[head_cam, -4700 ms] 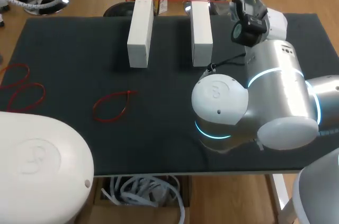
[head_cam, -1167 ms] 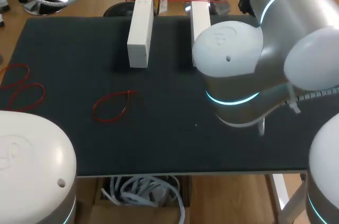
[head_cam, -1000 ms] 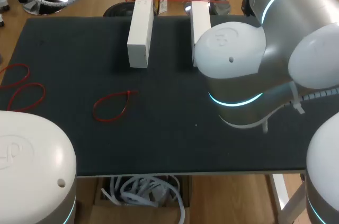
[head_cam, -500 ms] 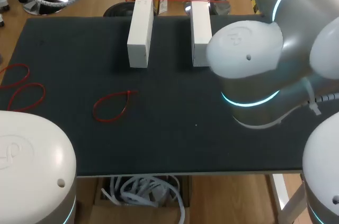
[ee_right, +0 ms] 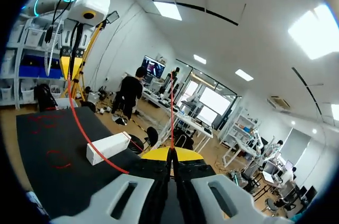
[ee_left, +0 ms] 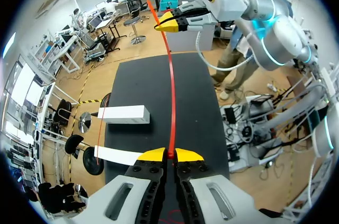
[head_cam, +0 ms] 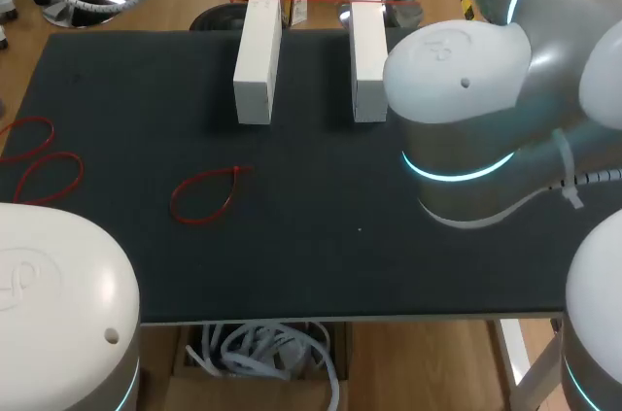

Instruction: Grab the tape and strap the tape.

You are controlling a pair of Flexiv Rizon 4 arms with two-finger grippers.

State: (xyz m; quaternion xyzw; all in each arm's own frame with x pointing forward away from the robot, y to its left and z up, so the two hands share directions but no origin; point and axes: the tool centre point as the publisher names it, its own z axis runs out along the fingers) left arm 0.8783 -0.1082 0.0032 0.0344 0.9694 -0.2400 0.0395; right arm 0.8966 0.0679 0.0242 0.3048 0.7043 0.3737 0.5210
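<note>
Left gripper (ee_left: 169, 154) first: the yellow tips are pinched almost together, with only a sliver of a gap, and the red tape (ee_left: 172, 86) sits squeezed in it, gripped from both sides. From that pinch the tape runs out ahead, slack in a gentle curve, over the black table (ee_left: 143, 86), and climbs to the other claw high above the far end.

Over to the right gripper (ee_right: 170, 154): same story, fingers drawn in tight against each other, a thin red strand coming out from between the tips. From the left wrist view you can see that claw clamped on the tape's far end (yellow tips closed on it, held high off the table). So the tape hangs in the air as one line between the two claws, each one holding an end.

Just beside the left claw lie two white blocks, one close under the fingers (ee_left: 114, 155), the other a little further out (ee_left: 123, 114), side by side with a gap between. In the head view a red line crosses the blocks' far ends.

Further out on the table, a red loop (head_cam: 204, 192) lies flat near the middle, and two more loops (head_cam: 44, 176) rest near the left edge. The right arm (head_cam: 466, 110) looms over the right half of the table.
</note>
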